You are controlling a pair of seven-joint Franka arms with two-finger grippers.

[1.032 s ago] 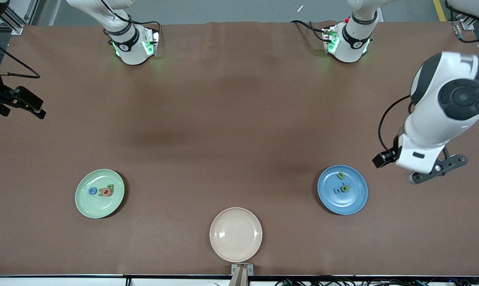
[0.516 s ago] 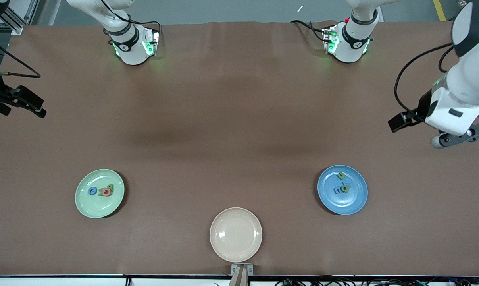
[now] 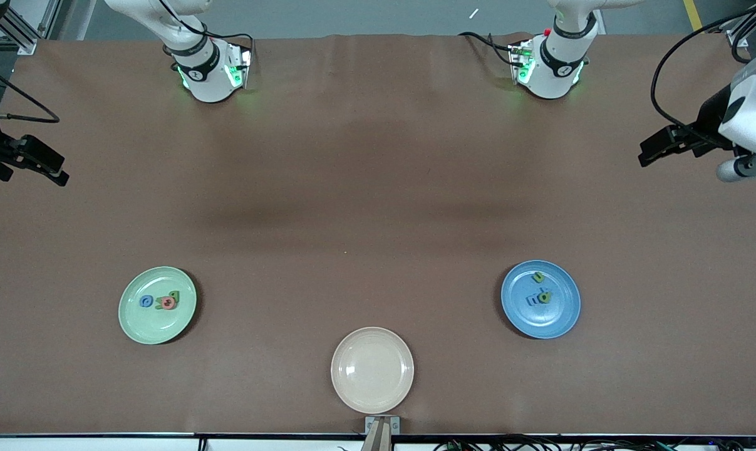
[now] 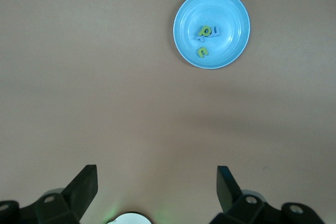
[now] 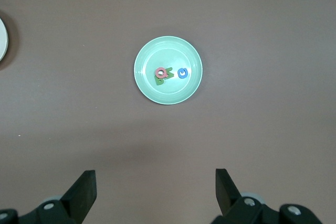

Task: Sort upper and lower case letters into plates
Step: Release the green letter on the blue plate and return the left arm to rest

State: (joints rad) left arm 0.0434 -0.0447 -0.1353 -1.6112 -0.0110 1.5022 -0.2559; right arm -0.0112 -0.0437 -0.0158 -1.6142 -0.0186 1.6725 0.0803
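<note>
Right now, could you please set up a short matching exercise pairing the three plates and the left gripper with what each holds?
Things:
1. pale green plate
2. blue plate
3. cream plate
4. left gripper

States:
A. nothing in it
B. fingers open, holding nothing
C. holds the red letter
D. holds green and blue letters only

Pairs: 1-C, 2-D, 3-A, 4-B

Left gripper (image 4: 156,192), right gripper (image 5: 155,192): fingers spread, empty.
</note>
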